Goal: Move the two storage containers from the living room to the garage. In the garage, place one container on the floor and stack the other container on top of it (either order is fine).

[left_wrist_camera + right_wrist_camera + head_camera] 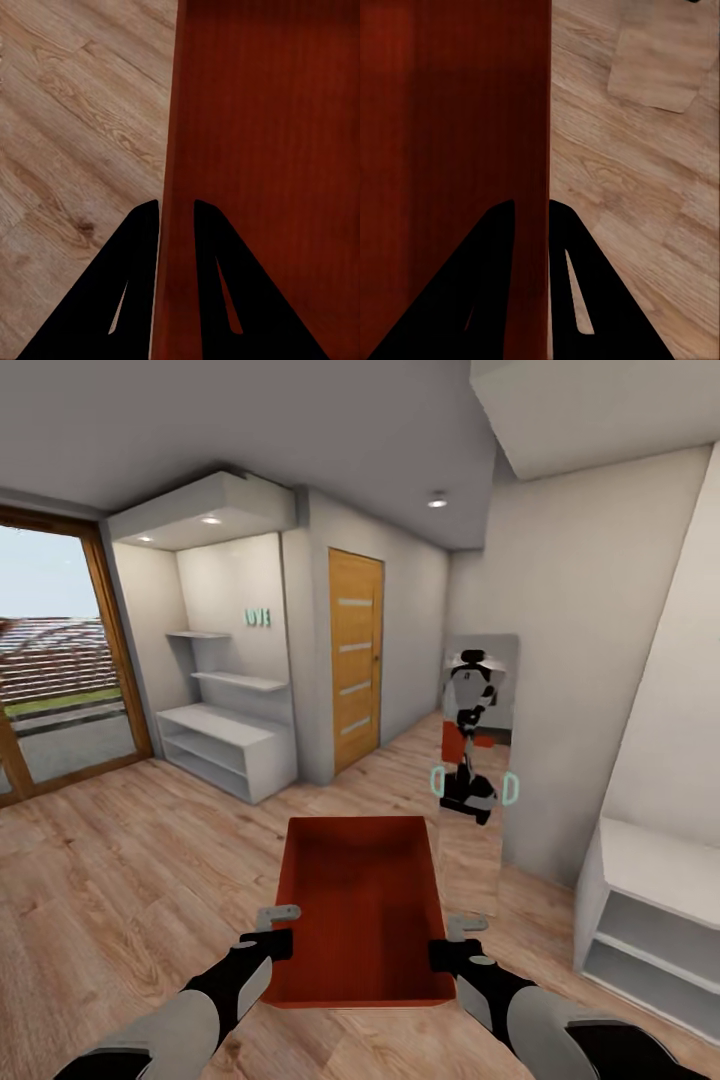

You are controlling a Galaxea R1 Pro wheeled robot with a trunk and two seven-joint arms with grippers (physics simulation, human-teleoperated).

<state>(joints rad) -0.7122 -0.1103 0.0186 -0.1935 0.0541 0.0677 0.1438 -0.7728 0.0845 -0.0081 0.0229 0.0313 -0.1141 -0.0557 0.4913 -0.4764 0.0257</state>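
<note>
One orange-red storage container (362, 910) hangs in front of me above the light wood plank floor, lidless and empty. My left gripper (277, 935) is shut on its left wall, and my right gripper (452, 943) is shut on its right wall. In the left wrist view the two black fingers (139, 247) straddle the container wall (255, 150), one inside and one outside. The right wrist view shows the same: the fingers (495, 247) pinch the wall (457, 120). The garage is out of view.
A tall mirror (478, 770) leans on the wall just ahead right, reflecting the robot. A wooden door (355, 660) stands ahead, white shelving (225, 745) at its left, a glass sliding door (60, 660) far left, and a white shelf unit (650, 920) at right.
</note>
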